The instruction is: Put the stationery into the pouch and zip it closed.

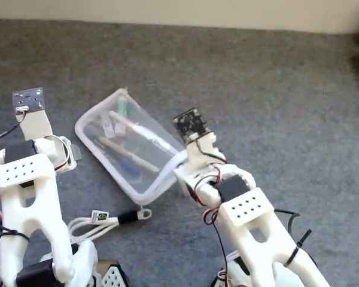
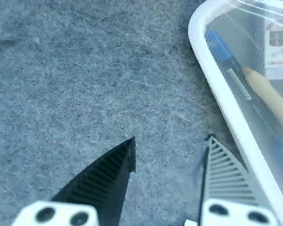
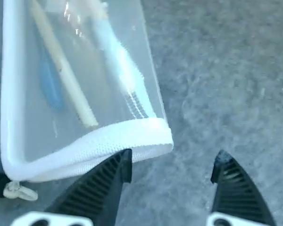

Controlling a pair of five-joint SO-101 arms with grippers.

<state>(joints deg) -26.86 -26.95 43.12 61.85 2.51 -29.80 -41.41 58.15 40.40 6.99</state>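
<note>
A clear pouch (image 1: 128,149) with white edging lies flat on the grey carpet between the two arms. Inside it I see a wooden pencil (image 1: 127,154), a blue pen (image 3: 49,84), a white pen (image 3: 114,47) and a small eraser (image 2: 276,47). My left gripper (image 2: 170,141) is open just above the carpet beside the pouch's long edge (image 2: 226,103), holding nothing. My right gripper (image 3: 174,155) is open at the pouch's short end (image 3: 132,136), one finger just beside the white corner and nothing between the fingers. From above, the left gripper (image 1: 72,156) and right gripper (image 1: 180,160) flank the pouch.
A white cord (image 1: 90,226) with a tag and a black piece ends in a small white loop (image 1: 145,212) by the pouch's near corner. Open carpet lies beyond and to the right. A pale wall edge runs along the far side.
</note>
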